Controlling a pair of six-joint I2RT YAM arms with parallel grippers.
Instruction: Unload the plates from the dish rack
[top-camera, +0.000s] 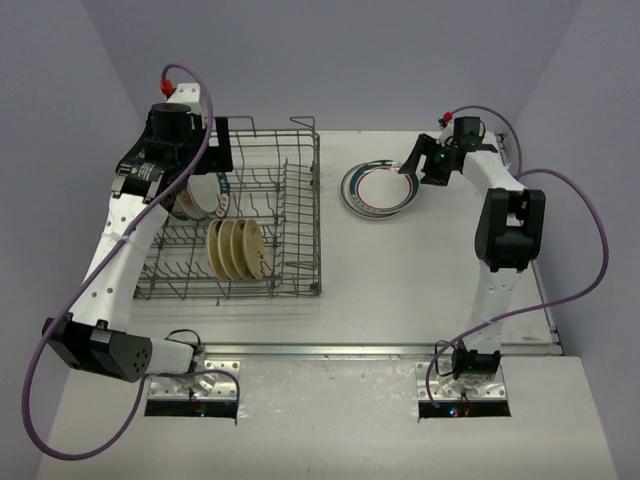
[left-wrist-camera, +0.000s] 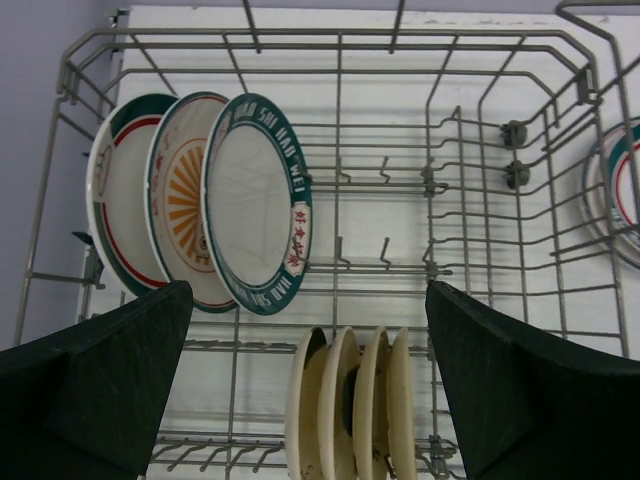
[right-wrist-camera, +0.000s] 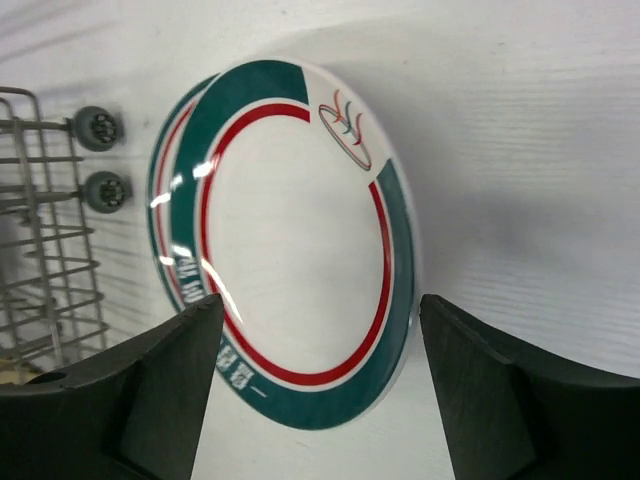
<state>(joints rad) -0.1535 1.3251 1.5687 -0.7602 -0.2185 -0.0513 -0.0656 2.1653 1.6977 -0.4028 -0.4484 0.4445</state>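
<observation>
The dish rack (top-camera: 290, 215) stands left of centre on the table. In the left wrist view, three banded plates (left-wrist-camera: 258, 225) stand upright at its back left, the middle one with an orange sunburst (left-wrist-camera: 185, 200). Several tan plates (left-wrist-camera: 355, 400) stand in the front row. My left gripper (left-wrist-camera: 308, 300) hangs open above them, touching nothing. A banded plate (right-wrist-camera: 290, 250) lies flat on the table right of the rack (top-camera: 378, 190), apparently on top of another one. My right gripper (right-wrist-camera: 320, 305) is open at its right rim, jaws apart on either side.
The rack's wire wall and two small rollers (right-wrist-camera: 95, 160) are just left of the flat plate. The right arm (top-camera: 505, 230) stretches along the table's right side. Purple cables (top-camera: 590, 250) loop beside both arms.
</observation>
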